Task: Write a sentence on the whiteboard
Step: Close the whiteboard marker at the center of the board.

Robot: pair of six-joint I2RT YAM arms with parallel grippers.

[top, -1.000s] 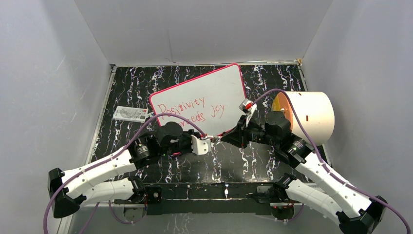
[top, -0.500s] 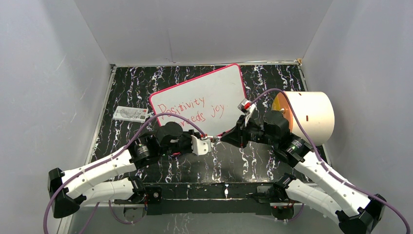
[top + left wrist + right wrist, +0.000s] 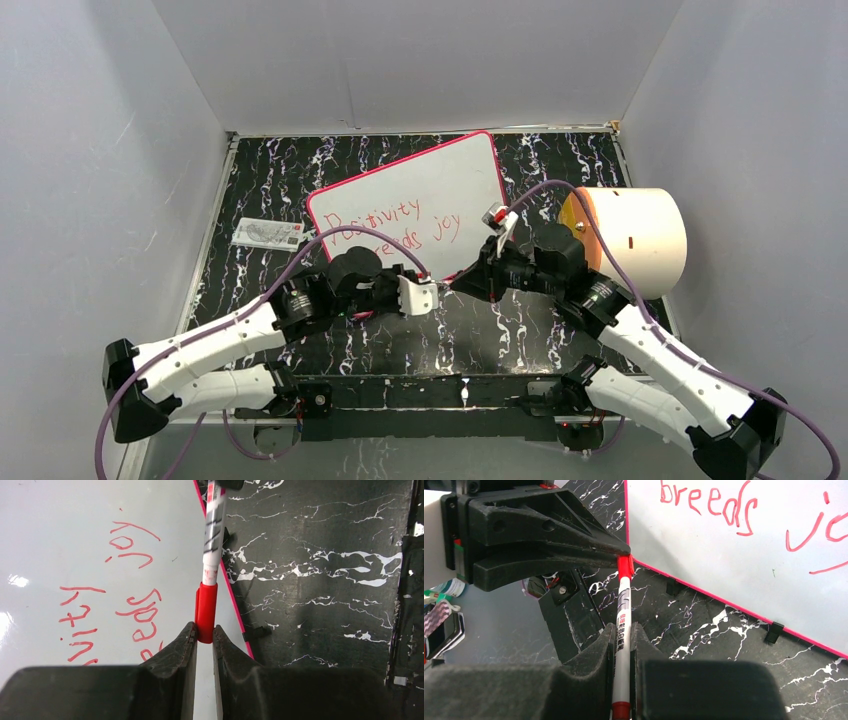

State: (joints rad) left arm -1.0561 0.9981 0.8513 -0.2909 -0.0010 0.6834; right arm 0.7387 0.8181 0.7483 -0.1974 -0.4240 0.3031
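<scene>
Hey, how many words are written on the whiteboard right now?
3, all in red on the whiteboard: "Positivity" on the upper line, "breeds" on the lower line, partly hidden in the top view, and "joy" after it.

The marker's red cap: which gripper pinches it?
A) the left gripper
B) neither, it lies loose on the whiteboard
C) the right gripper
A: the left gripper is closed on the red cap, while the right gripper clamps the marker barrel.
</scene>
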